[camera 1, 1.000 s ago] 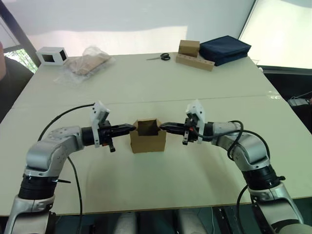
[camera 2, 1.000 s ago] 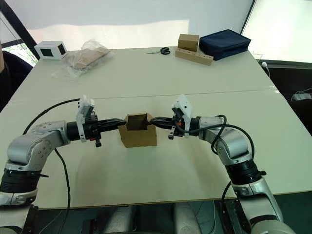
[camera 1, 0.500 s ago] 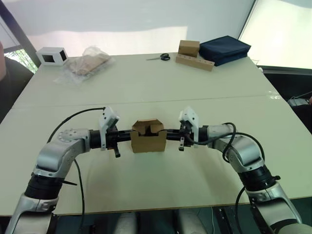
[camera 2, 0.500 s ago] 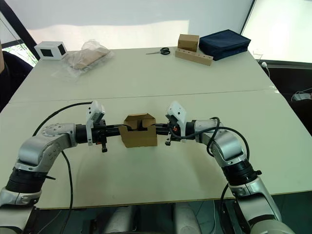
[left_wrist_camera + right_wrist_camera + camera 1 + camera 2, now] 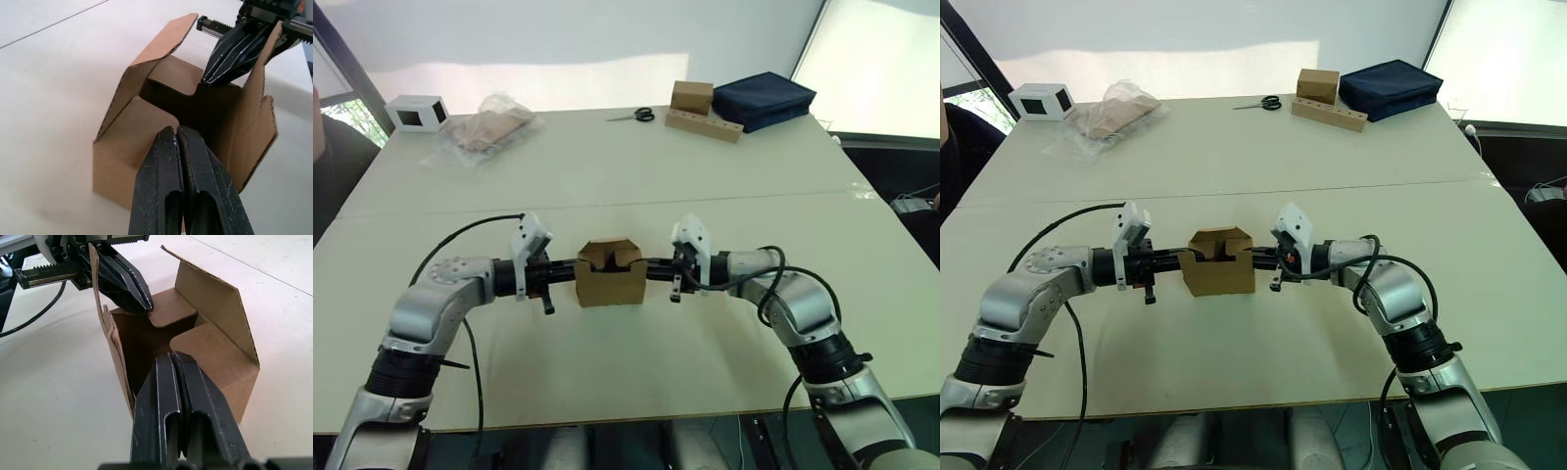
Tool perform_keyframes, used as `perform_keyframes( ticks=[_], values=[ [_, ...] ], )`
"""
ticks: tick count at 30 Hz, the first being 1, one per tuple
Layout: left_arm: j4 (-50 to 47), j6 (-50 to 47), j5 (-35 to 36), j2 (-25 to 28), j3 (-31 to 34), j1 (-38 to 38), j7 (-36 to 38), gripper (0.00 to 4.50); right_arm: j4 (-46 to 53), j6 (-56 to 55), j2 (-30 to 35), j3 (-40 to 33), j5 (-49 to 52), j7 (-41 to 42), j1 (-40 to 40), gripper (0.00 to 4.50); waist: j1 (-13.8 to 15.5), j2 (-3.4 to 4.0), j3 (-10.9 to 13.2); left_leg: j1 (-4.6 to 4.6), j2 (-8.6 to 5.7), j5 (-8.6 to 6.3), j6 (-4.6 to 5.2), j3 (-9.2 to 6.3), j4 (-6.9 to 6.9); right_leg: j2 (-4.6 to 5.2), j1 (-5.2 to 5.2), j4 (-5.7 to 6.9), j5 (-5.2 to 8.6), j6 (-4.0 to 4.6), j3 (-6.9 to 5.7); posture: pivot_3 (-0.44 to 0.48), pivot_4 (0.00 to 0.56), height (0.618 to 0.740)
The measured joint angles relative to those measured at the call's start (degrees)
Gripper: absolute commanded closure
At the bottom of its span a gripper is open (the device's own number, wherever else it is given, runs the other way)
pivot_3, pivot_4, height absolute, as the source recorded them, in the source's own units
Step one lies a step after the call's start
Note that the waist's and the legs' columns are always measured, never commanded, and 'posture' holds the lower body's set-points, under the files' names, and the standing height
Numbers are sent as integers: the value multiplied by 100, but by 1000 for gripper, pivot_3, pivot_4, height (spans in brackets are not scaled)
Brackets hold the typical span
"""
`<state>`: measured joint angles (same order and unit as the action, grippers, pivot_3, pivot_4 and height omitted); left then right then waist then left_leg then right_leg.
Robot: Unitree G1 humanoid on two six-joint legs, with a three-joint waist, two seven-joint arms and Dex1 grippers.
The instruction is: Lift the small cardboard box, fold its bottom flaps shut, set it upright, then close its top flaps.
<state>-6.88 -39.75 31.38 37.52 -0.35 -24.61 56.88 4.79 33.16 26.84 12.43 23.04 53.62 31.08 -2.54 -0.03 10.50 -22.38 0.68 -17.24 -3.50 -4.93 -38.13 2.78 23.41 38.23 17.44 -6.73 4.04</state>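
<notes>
The small cardboard box (image 5: 610, 280) stands upright on the table (image 5: 636, 186) between my arms, its top open. Each short side flap is pressed inward over the opening: my shut left gripper (image 5: 576, 265) rests its tip on the left top flap (image 5: 146, 115), and my shut right gripper (image 5: 645, 262) rests its tip on the right one (image 5: 200, 340). Neither gripper holds anything. The front and rear long top flaps (image 5: 159, 51) still stand up. From the left wrist view the right gripper's fingertips (image 5: 220, 68) show across the opening.
At the table's far left are a white box with a dark window (image 5: 418, 113) and a plastic bag (image 5: 485, 128). Far right hold scissors (image 5: 634, 115), a tan box (image 5: 692, 96) on a wooden block (image 5: 705, 124), and a dark blue bag (image 5: 764, 98). A person (image 5: 331, 162) sits at the left edge.
Over the last second both shut grippers pressed down from the box's top edges, folding the two side flaps over the opening. In the last half second almost nothing moved.
</notes>
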Motion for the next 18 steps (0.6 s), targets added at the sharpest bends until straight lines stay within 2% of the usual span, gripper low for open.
perform_keyframes(
  ticks=[4,13,18],
  values=[
    [1,-95,58,126,169,-90,1,4432,-68,34,-23,-40,16,-5,54,4500,4,0,0,0,0,0,0,0,0,1,0,-1,0,0,0,0,150,740],
    [130,-82,16,79,117,-91,16,4432,-162,35,-51,-73,22,-2,112,4500,3,0,0,-1,0,0,0,0,1,0,1,-1,0,0,0,0,150,740],
    [132,-239,258,156,274,-128,88,4432,-28,250,-28,-587,402,-2,110,4500,4,0,0,-2,0,0,0,0,1,0,1,-1,0,0,0,0,150,740]
  ],
)
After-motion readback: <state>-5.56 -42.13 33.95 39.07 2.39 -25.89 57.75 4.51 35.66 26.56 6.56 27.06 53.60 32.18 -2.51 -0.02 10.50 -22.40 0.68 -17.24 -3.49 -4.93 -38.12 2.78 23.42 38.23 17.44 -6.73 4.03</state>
